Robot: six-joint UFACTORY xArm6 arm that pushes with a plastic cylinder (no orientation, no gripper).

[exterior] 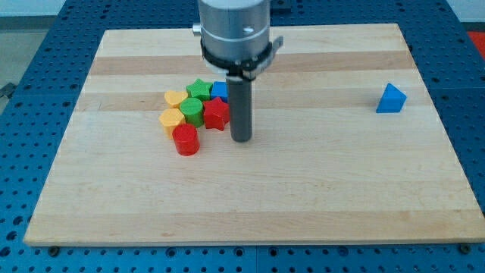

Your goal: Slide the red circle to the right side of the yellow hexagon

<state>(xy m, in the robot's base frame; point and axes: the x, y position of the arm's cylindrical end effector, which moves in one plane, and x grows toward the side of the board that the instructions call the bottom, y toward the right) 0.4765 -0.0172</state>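
My tip (241, 139) rests on the wooden counter (303, 189), just to the view's right of the red star (216, 114); I have no fingers here, only the bare rod, holding nothing; the red circle (186, 140) sits at the cluster's bottom, touching the yellow hexagon (172, 120) on its lower right; a green cylinder (192, 111), green star (198, 89), yellow heart (175, 98) and part-hidden blue block (219, 89) crowd above; a blue triangle (391, 98) lies well apart at the view's right.
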